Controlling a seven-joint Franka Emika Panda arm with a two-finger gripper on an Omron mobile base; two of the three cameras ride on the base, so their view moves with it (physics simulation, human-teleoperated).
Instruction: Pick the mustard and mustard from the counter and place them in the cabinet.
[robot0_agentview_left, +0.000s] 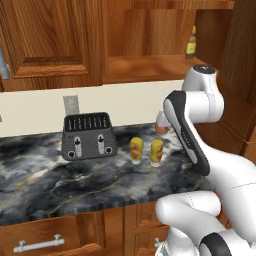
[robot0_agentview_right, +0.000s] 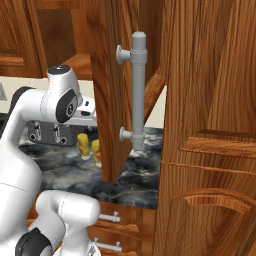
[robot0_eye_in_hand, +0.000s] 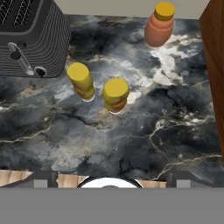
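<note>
Two small yellow mustard bottles stand upright side by side on the dark marble counter (robot0_agentview_left: 45, 180), just right of the toaster. In the hand view I look down on their yellow tops: the left mustard (robot0_eye_in_hand: 81, 81) and the right mustard (robot0_eye_in_hand: 116, 94). They also appear in the left base view (robot0_agentview_left: 136, 149) (robot0_agentview_left: 157, 151) and the right base view (robot0_agentview_right: 83, 145) (robot0_agentview_right: 96, 151). My gripper (robot0_eye_in_hand: 111, 181) hovers above the counter's front edge, nearer than the bottles. It is open, fingertips (robot0_eye_in_hand: 41, 179) wide apart and holding nothing. The cabinet (robot0_agentview_left: 150, 67) is the open wooden compartment above.
A black toaster (robot0_agentview_left: 89, 135) sits left of the bottles. A squat orange jar (robot0_eye_in_hand: 159, 26) stands behind them to the right. A dark slim bottle (robot0_agentview_left: 191, 45) stands on the cabinet shelf. A wooden door (robot0_agentview_right: 107, 100) with a grey handle (robot0_agentview_right: 137, 90) hangs close on the right.
</note>
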